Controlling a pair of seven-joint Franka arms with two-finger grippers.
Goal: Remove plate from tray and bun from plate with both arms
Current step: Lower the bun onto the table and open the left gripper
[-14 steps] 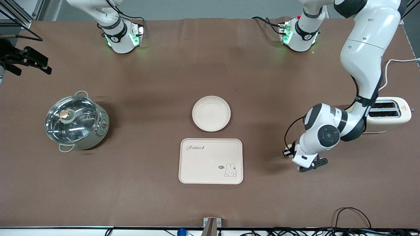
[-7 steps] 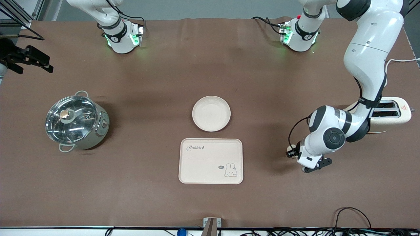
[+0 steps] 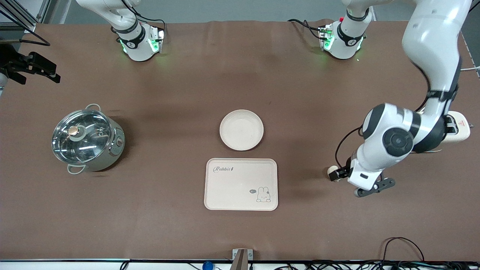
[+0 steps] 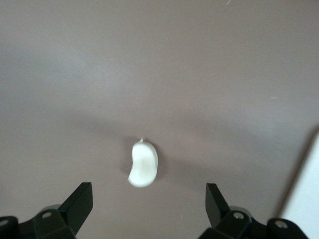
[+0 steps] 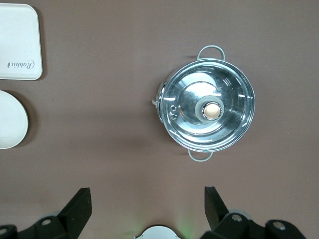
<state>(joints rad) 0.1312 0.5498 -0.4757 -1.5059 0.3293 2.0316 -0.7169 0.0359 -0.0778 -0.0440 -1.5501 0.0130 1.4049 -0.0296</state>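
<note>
While the left gripper (image 4: pixel 147 206), fingers spread wide and empty, lifts away from the bun (image 3: pixel 332 173) lying on the table, the plate (image 3: pixel 241 129) sits just beside the tray (image 3: pixel 241 184), toward the bases. Both removals appear complete. Right gripper (image 5: pixel 147 209) waits open and empty high above the pot (image 3: pixel 87 139), well apart from the tray.

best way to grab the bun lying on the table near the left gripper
Grip the bun across its narrow waist, coming straight down from above. It lies flat on the bare table, apart from the tray, a small half-moon, longer one way than the other, so fingers closing across the short width should seat best. The left gripper is open and hangs over it.
</note>
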